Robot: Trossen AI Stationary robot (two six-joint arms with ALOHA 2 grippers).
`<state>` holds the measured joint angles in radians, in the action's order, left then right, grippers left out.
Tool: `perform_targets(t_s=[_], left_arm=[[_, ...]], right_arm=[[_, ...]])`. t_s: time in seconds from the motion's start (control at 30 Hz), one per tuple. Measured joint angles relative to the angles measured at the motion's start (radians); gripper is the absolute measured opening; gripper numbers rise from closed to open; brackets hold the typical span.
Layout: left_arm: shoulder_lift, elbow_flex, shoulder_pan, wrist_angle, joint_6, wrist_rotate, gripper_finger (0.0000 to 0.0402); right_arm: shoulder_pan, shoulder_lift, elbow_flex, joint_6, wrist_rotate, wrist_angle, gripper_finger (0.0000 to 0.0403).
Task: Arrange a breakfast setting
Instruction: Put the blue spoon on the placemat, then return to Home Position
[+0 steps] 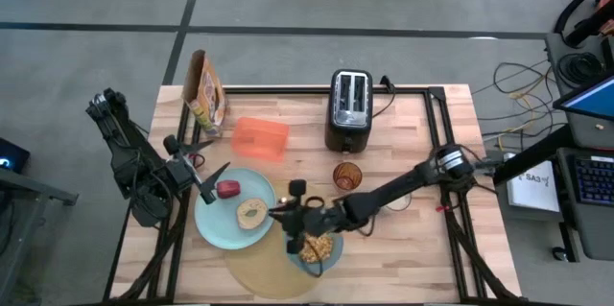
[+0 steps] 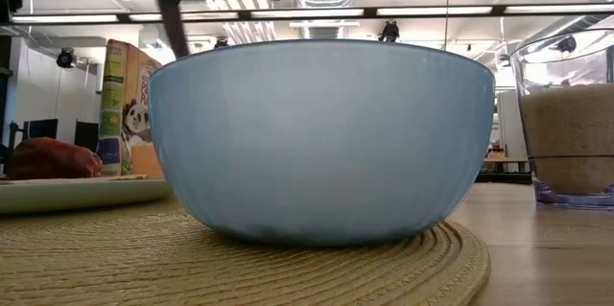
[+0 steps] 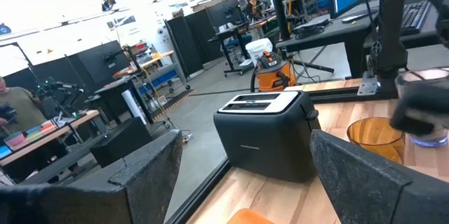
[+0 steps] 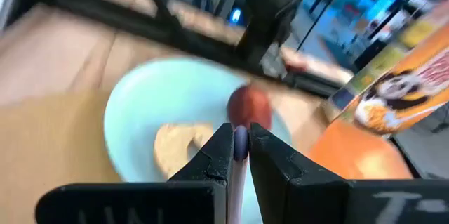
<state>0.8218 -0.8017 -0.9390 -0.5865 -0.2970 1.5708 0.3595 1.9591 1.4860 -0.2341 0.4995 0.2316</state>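
Note:
The pale blue plate (image 1: 223, 224) lies on the table's near left part, partly on the round tan placemat (image 1: 259, 270). It carries the red apple (image 1: 228, 189) and the bagel (image 1: 252, 213). The blue bowl (image 1: 331, 258), holding yellow cereal (image 1: 318, 246), stands on the placemat (image 2: 240, 258) to the right of the plate. My right gripper (image 1: 291, 220) is over the bowl's left rim, shut on the small metal spoon (image 4: 239, 143). My left gripper (image 1: 213, 183) is open and empty just left of the apple, above the plate's far-left edge. My right gripper pinches the spoon's thin metal handle (image 4: 239, 155) between its two fingers. The fingers point nearly level toward the table's left, facing the plate. The gripper itself hides the spoon's other end.
A black toaster (image 1: 348, 109) stands at the far middle, an orange box (image 1: 261, 138) left of it, and a cereal box (image 1: 206, 95) at the far left. An amber glass (image 1: 347, 175) stands near the toaster. A clear glass (image 2: 571, 124) shows right of the bowl in the low view.

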Motion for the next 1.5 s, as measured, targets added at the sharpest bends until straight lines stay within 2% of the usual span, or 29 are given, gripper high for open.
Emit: perform_targets(t_s=[0.23, 0.53, 0.73, 1.23, 1.5], left_arm=[[0.000, 0.000, 0.000, -0.001, 0.000, 0.000, 0.0294], [0.002, 0.000, 0.000, -0.006, 0.000, 0.000, 0.0294], [0.002, 0.000, 0.000, -0.006, 0.000, 0.000, 0.0294], [0.002, 0.000, 0.000, -0.005, 0.000, 0.000, 0.0294], [0.002, 0.000, 0.000, -0.005, 0.000, 0.000, 0.0294]], right_arm=[[0.000, 0.134, 0.226, 0.021, -0.002, -0.265, 0.0028], [-0.001, 0.197, 0.373, 0.044, -0.011, -0.463, 0.0028], [-0.003, 0.199, 0.362, 0.095, -0.014, -0.475, 0.0038], [-0.011, 0.198, 0.353, 0.123, -0.037, -0.474, 0.0121], [-0.011, 0.189, 0.353, 0.113, -0.034, -0.490, 0.0126]])
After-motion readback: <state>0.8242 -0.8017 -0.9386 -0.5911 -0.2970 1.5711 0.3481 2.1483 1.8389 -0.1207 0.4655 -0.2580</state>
